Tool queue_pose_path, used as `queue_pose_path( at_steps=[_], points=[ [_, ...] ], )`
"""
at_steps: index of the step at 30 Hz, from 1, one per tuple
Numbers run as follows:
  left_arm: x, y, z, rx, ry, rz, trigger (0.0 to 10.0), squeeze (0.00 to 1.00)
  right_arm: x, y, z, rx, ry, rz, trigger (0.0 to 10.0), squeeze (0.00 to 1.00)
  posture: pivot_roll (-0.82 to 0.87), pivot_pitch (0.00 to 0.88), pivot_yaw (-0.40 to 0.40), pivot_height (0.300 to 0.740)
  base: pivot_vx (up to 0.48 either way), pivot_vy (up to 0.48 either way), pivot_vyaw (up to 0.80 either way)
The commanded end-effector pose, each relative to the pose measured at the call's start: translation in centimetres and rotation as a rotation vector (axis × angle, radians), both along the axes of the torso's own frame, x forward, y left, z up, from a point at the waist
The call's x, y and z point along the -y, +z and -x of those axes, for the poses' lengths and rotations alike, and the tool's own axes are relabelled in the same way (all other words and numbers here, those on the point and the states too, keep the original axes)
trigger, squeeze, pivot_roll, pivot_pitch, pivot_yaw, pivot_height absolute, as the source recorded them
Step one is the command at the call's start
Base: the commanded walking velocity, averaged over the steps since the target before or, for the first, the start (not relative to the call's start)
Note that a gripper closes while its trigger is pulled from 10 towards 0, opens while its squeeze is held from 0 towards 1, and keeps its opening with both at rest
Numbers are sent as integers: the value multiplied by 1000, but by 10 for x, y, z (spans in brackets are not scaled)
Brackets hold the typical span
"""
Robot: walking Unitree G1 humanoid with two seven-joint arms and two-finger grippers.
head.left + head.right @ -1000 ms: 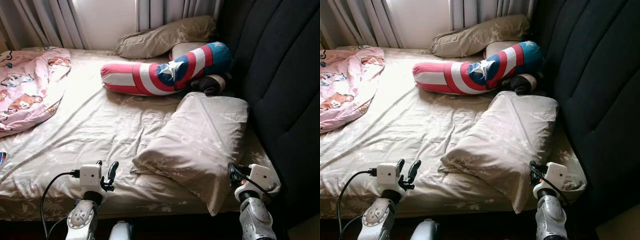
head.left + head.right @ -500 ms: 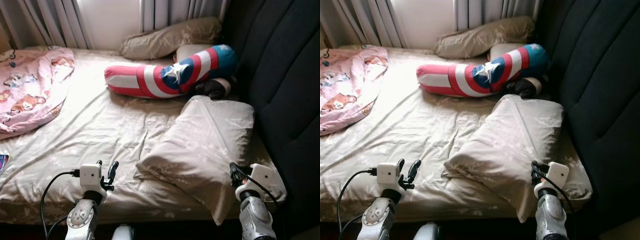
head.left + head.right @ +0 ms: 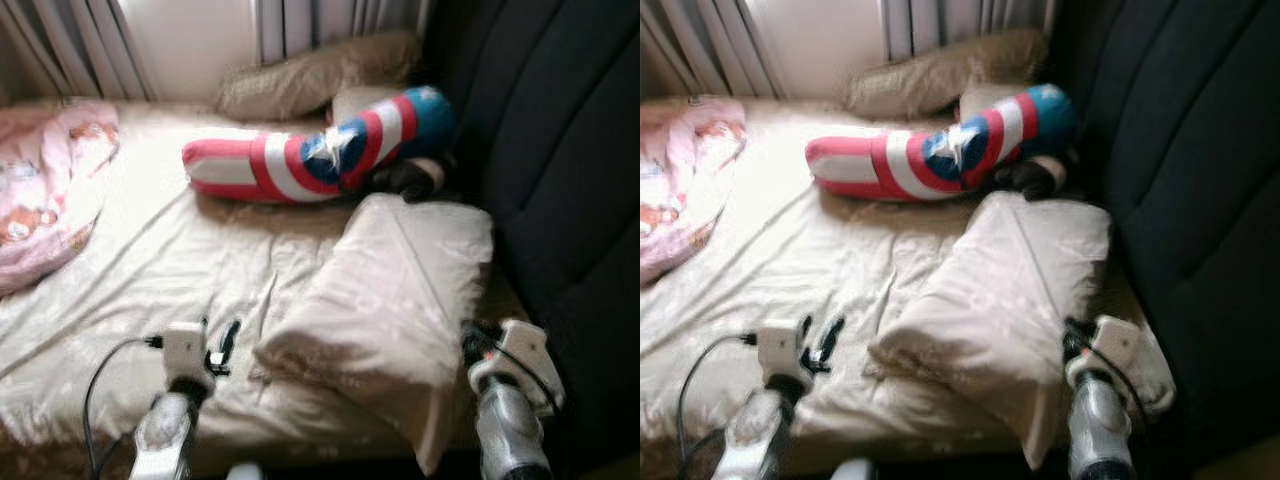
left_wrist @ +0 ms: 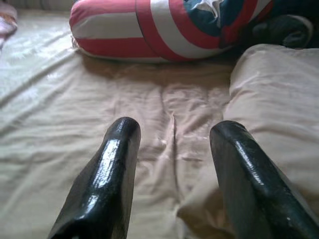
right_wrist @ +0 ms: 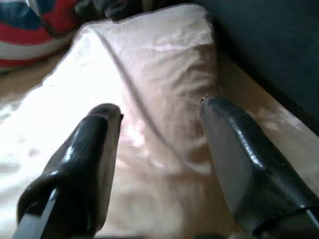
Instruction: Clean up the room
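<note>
Beige pillow (image 3: 385, 290) unmoved between blurrier, shifted views

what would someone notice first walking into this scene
The long red, white and blue striped bolster with a star lies across the far half of the bed, against the dark padded headboard. Nearer, a big beige pillow rests askew by the bed's front edge, with the open right pincer just over it and the open left pincer above the wrinkled beige sheet. A crumpled pink cartoon-print blanket sits at far left.
</note>
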State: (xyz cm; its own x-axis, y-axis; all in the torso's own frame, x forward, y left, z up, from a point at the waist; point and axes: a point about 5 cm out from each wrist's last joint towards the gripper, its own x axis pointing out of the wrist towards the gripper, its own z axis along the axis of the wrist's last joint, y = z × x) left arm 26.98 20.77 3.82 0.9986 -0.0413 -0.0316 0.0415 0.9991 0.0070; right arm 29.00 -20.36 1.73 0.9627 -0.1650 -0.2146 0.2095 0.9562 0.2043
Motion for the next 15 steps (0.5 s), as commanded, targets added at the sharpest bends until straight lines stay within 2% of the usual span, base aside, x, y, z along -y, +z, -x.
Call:
queue_pose_path(
  at_steps=[1, 15],
  points=[
    [8, -1, -1, -4, -24, 11, 10000, 0, 10, -5, 7, -28, -22, 5, 10000, 0, 40, 3, -55, 650, 0, 0, 0],
    [8, 0, -2, -4, -31, 8, 10000, 0, 6, -5, 5, -30, 27, 14, 10000, 0, 39, 0, -52, 650, 0, 0, 0]
  ],
)
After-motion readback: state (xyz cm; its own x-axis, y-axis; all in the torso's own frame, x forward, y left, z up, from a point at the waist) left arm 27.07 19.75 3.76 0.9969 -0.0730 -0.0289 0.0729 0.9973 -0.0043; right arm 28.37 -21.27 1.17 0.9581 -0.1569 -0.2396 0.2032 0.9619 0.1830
